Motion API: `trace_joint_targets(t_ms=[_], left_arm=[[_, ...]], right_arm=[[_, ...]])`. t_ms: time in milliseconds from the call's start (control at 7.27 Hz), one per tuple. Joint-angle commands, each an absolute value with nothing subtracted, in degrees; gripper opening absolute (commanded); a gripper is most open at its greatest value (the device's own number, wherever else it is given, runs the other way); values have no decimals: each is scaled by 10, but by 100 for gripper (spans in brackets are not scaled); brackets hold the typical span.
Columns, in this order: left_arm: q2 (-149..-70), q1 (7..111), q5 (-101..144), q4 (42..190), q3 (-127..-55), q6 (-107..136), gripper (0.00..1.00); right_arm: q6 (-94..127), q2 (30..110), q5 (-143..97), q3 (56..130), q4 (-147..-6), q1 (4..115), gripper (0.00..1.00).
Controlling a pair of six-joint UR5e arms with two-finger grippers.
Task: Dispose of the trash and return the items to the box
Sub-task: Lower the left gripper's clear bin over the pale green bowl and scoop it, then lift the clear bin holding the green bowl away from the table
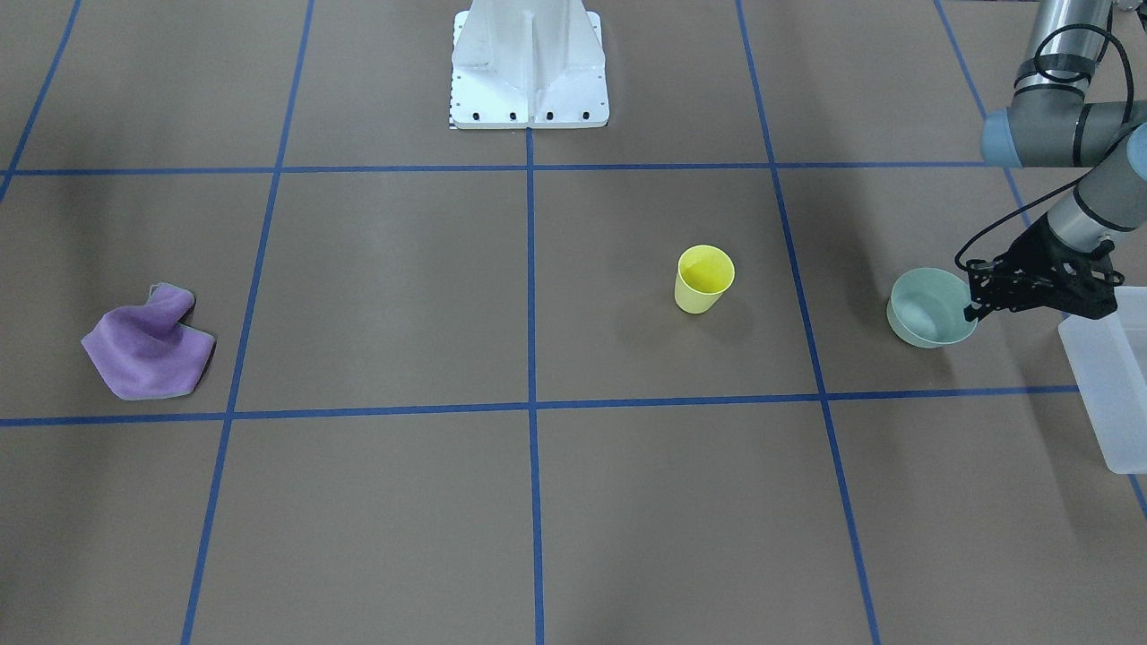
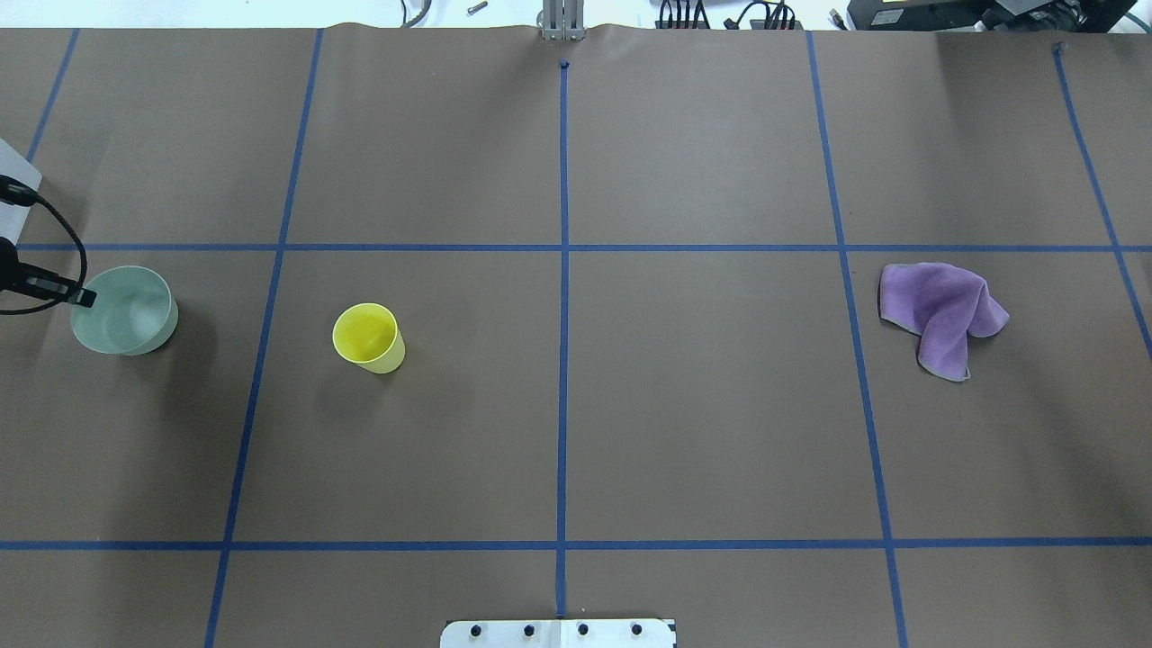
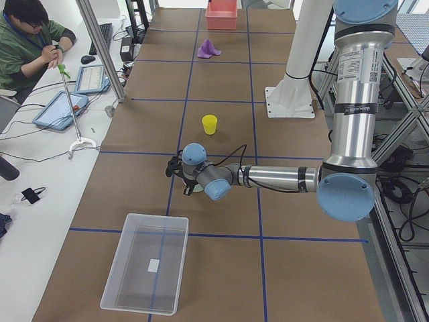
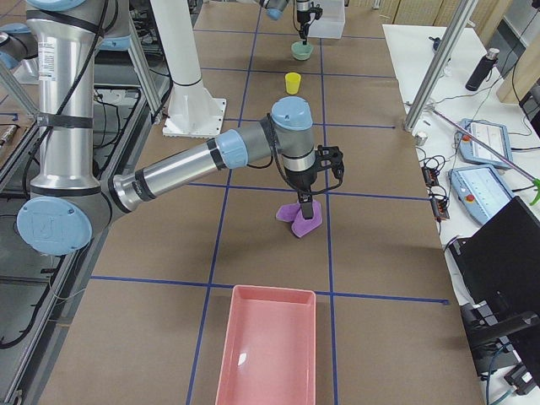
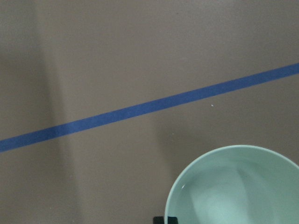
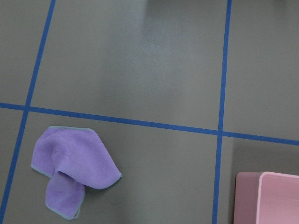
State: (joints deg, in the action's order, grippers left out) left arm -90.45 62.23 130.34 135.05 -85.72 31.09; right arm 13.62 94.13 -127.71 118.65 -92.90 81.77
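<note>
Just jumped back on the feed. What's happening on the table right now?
The left gripper is at the rim of the mint-green bowl, right beside the translucent box. It has clamped the rim. The yellow cup stands upright and untouched, nearer the table's middle. The right gripper hangs over the crumpled purple cloth, which lies on the table not far from a pink bin. The box holds neither item yet.

No readable text; white sticker [image 3: 351, 64] on left arm [image 3: 353, 127] too small.
</note>
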Motion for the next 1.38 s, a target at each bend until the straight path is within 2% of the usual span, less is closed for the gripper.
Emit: trace_joint_targets(t_ms=[0, 275, 550, 688, 825, 962, 1238], left_arm=[[-904, 704, 1370, 1343, -865, 308, 0], [-911, 762, 1372, 1282, -864, 244, 0], [-981, 856, 1367, 1077, -854, 30, 0], [-1018, 892, 1367, 1012, -813, -64, 0], [-1046, 912, 1363, 1018, -740, -105, 0], [-1065, 914, 1319, 1044, -692, -112, 0], [-1086, 910, 1276, 1174, -549, -105, 0]], right_arm=[[136, 941, -1277, 1186, -929, 814, 100], [136, 941, -1277, 1186, -929, 809, 100], [137, 941, -1277, 1186, -929, 802, 100], [137, 942, -1277, 1185, -929, 800, 100], [137, 942, -1277, 1185, -928, 799, 100], [137, 942, -1277, 1185, -928, 796, 100], [137, 942, -1277, 1185, -928, 793, 100]])
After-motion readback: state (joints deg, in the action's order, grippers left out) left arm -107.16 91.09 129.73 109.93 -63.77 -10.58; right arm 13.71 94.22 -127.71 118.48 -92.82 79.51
